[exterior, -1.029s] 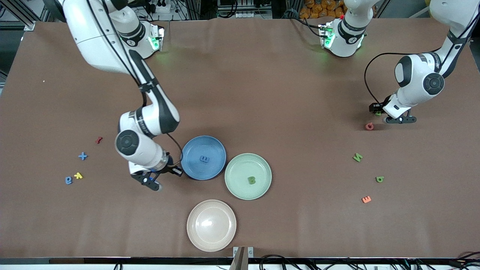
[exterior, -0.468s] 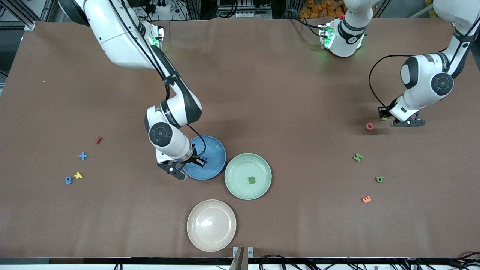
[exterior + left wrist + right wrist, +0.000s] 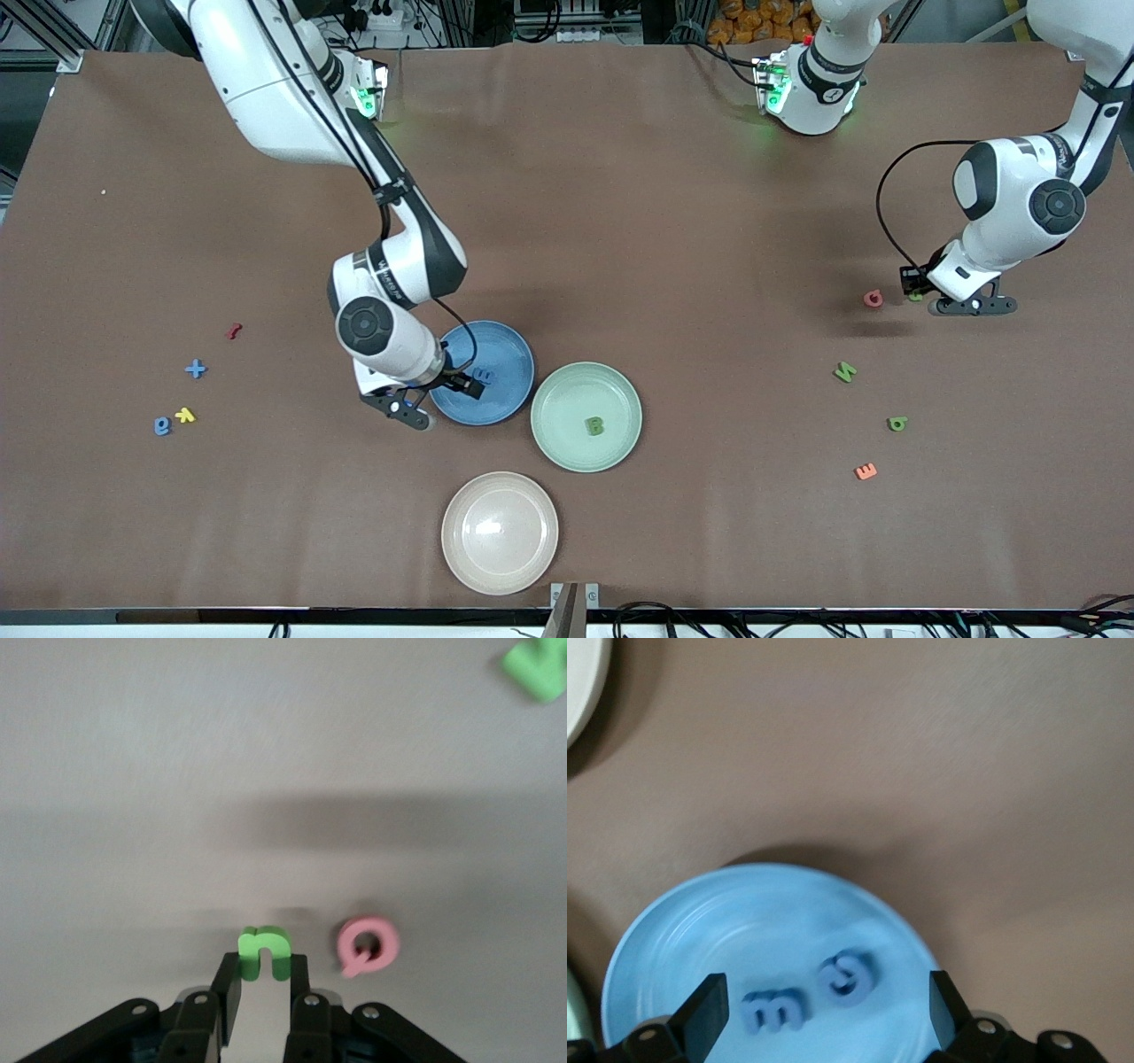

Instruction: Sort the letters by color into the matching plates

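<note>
My right gripper hangs open over the blue plate, near its rim. In the right wrist view the wide jaws frame two blue letters lying in that plate. My left gripper is shut on a green letter, held just above the table next to a pink letter. The mint green plate holds a green B. Loose blue letters lie toward the right arm's end. Two green letters lie toward the left arm's end.
A beige plate sits nearest the front camera. A yellow piece and a red piece lie near the loose blue letters. An orange E lies near the green ones.
My right gripper moved over the blue plate and opened, and a second blue letter now lies in the plate. My left gripper, holding the green letter, rose and drifted toward its end of the table.
</note>
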